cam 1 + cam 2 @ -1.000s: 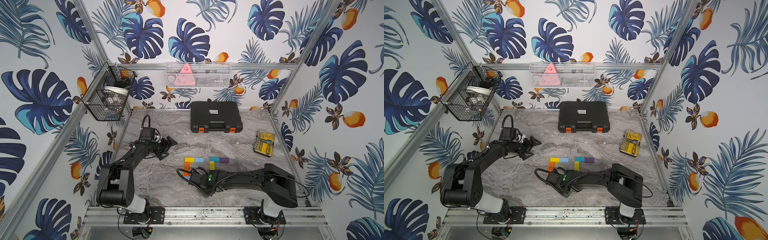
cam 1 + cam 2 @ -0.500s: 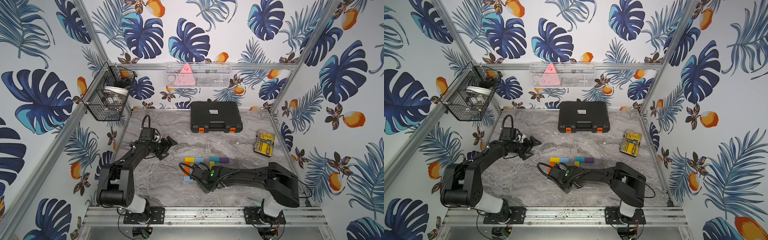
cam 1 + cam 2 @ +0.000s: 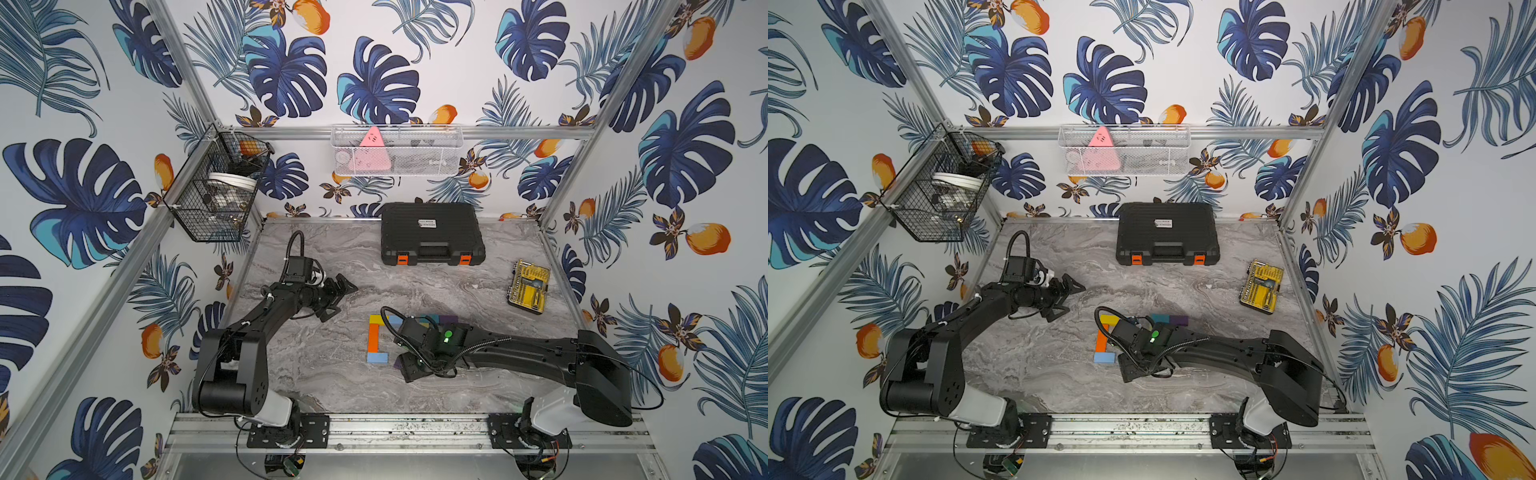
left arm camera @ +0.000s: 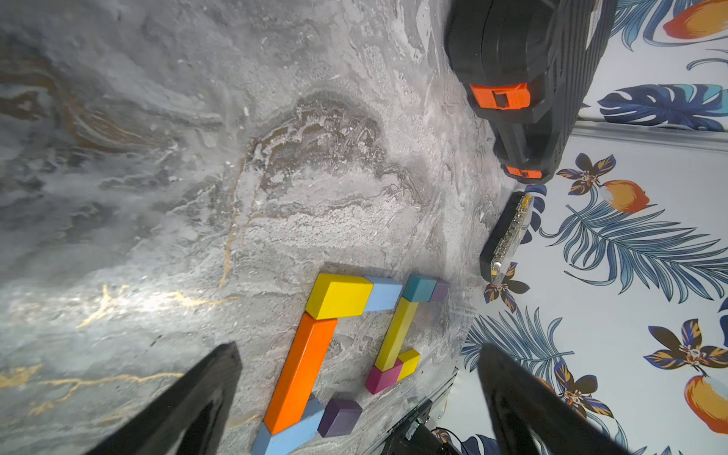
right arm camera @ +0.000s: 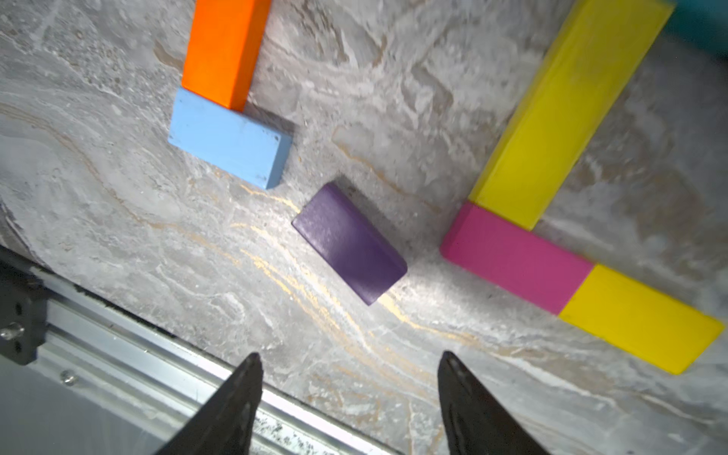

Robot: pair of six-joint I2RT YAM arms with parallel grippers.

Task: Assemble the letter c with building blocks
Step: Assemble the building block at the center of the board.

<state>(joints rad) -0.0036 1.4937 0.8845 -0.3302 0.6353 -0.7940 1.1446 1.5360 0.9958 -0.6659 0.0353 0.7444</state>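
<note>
A grey marble table (image 3: 324, 374) fills the floor of the cell. A black tool case (image 3: 432, 232) sits shut at its far edge, well beyond both sets of fingers. The left gripper (image 3: 340, 303) sits off to the side, fingers spread wide with nothing between them. The building blocks lie ahead of its fingertips, well apart.

The right gripper (image 5: 350, 356) hangs low over the blocks, fingers parted and holding nothing. A yellow drill-bit case (image 3: 528, 286) lies far off to its right. Just ahead of its fingertips, in line with the gap between them but not touching, a purple block (image 5: 348, 244) lies askew and alone.

Beyond one finger the long orange block (image 5: 224, 51) butts against a light blue block (image 5: 228, 138). Beyond the other, a long yellow block (image 5: 567, 114) meets a magenta block (image 5: 512, 258), which touches a short yellow block (image 5: 638, 315) end to end.

At the far ends — seen from the left wrist — a second yellow block (image 4: 338, 295), a second light blue block (image 4: 384, 293), a teal block (image 4: 419, 287) and a second purple block (image 4: 440, 290) sit in a row.
</note>
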